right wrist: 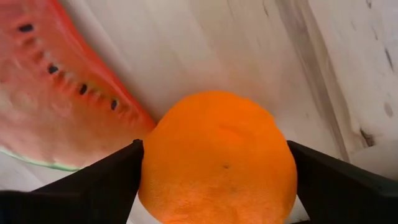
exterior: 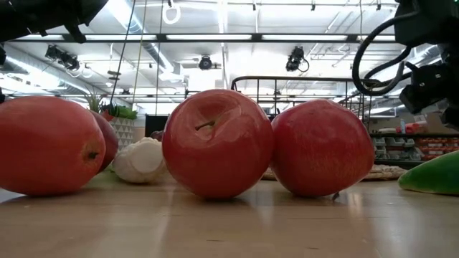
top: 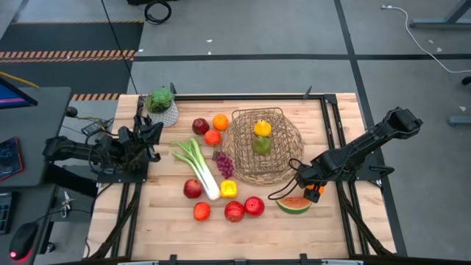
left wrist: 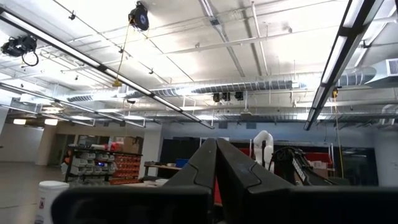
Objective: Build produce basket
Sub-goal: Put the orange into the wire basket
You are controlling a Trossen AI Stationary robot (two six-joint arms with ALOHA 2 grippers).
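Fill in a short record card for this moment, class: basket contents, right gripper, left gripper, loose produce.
basket contents: basket holds a yellow fruit and a green fruit
right gripper: right gripper beside the watermelon slice, its fingers either side of an orange
left gripper: left gripper shut, empty, waiting at the table's left edge
loose produce: leek, grapes, red apples

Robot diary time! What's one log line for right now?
right pincer: around orange, by watermelon | left pincer: shut, waiting | basket: two fruits
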